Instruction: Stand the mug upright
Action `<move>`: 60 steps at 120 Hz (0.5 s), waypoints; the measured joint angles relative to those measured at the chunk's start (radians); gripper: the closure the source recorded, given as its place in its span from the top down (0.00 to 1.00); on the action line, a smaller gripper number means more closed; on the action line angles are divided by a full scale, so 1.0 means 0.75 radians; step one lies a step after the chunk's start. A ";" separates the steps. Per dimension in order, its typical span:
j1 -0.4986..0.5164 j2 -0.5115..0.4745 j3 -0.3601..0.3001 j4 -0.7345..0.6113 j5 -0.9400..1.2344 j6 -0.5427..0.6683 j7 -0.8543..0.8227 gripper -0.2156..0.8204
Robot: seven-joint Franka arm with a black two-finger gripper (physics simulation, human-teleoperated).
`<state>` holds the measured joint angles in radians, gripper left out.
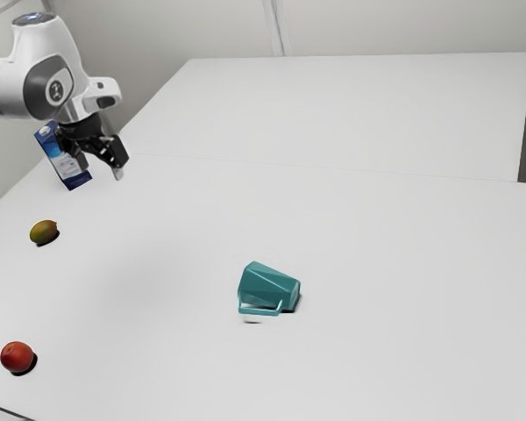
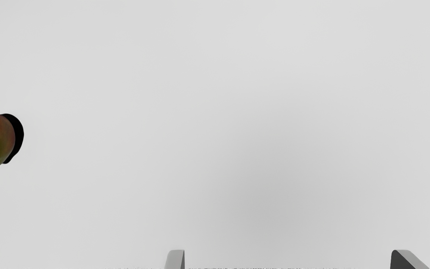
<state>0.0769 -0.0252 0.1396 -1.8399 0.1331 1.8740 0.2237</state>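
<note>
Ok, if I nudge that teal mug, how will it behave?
The mug would probably rock more than roll freely, given its flat facets and protruding handle. Its crisp edges suggest a stiff body; its shiny sides may be slippery.

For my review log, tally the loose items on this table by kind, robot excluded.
Mugs: 1 (teal faceted mug, lying on its side)
Fruit: 2 (round red fruit, oval yellow-green mango)
Cartons: 1 (boxy blue-and-white carton)
Total: 4
</note>
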 joint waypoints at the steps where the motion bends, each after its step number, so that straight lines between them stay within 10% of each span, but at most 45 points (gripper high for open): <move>1: 0.003 0.000 0.000 -0.002 -0.002 0.001 -0.001 0.79; 60: 0.126 0.144 0.004 -0.243 -0.702 0.086 -0.011 0.79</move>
<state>0.1711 0.0828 0.1425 -2.0221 -0.3934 1.9388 0.2156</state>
